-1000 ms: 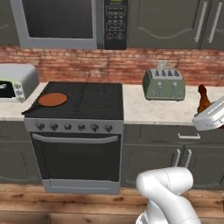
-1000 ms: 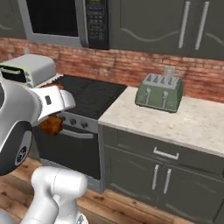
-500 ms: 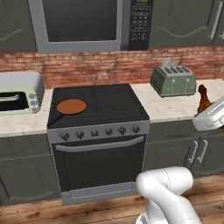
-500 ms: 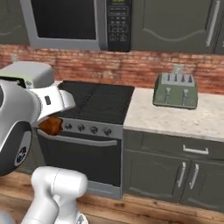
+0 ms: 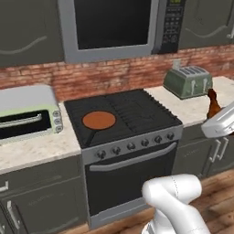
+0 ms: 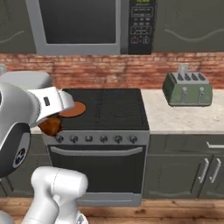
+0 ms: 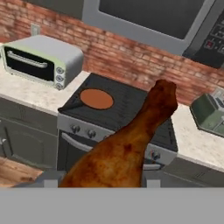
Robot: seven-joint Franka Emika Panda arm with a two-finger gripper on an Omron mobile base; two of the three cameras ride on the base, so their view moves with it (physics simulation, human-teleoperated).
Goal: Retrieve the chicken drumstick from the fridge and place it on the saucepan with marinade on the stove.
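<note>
Holding the chicken drumstick (image 7: 127, 148) in the gripper (image 6: 51, 118), jaws partway closed around the thick end, so not fully shut and not wide open either. In the hand view, huge and glossy, running from bottom centre up toward the middle right, narrow end pointing up at the brick wall (image 7: 122, 57). In the left base view, just a reddish-brown sliver at the right edge above the white hand. In the right base view, tucked under the white hand at centre left, hovering in front of the stove (image 6: 103, 113), near its left front corner. Not over the pan. Saucepan with marinade (image 5: 98, 120) sitting on the stove's left side, left of centre in the left base view, orange-brown disc flat inside the black rim, handle hard to make out against the dark grates. Well apart from the drumstick. Toaster oven (image 5: 27, 114) on the counter at left, touching nothing. Green toaster (image 5: 188, 81) on the counter at upper right. Microwave (image 5: 114, 25) up top above the stove.
</note>
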